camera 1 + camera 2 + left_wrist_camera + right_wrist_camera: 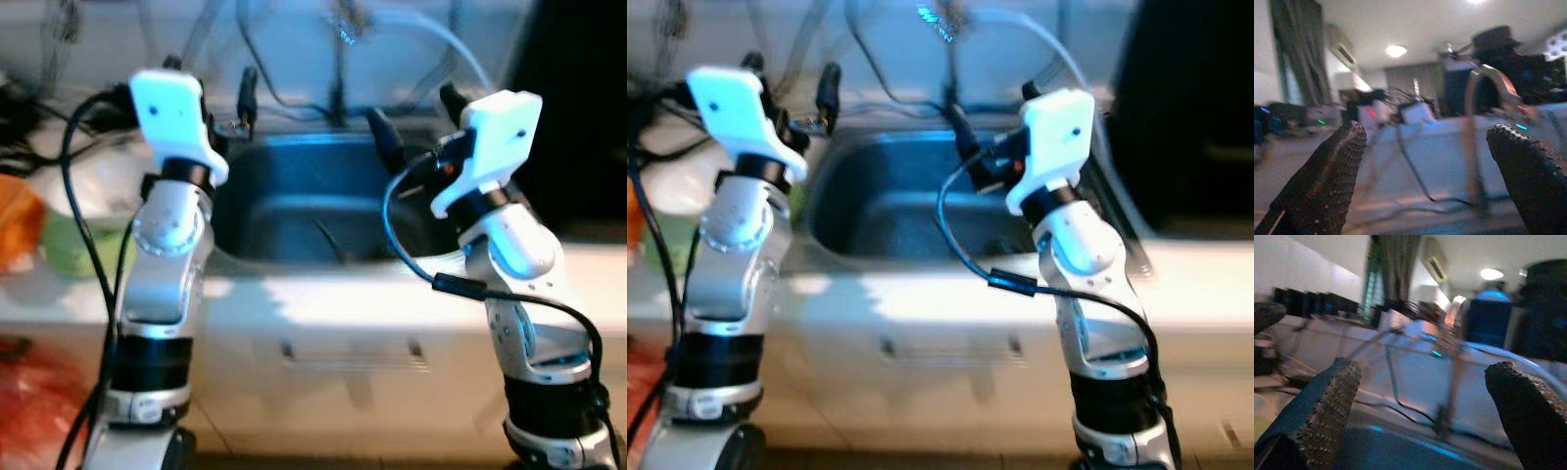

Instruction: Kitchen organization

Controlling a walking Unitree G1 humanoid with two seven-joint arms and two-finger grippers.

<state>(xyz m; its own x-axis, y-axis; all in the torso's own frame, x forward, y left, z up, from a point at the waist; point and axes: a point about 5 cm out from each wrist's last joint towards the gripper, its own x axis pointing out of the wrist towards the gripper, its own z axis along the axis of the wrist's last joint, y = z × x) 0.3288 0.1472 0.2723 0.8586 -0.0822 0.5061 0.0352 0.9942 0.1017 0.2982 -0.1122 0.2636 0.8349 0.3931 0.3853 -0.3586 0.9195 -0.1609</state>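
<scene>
The left gripper (1425, 171) has its fingers (1327, 176) spread wide and empty, raised over the table (323, 304) edge left of the sink (294, 211). Ahead between them stands the curved tap (1484, 98). The right gripper (1420, 411) is likewise wide apart, holding nothing, over the sink's right side.

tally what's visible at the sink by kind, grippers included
Grippers: 2, left gripper and right gripper, both open and raised over the sink
Sinks: 1, sink
Faucets: 1, faucet
Utensils in the sink: 1, utensil, blurred
Total: 5
</scene>
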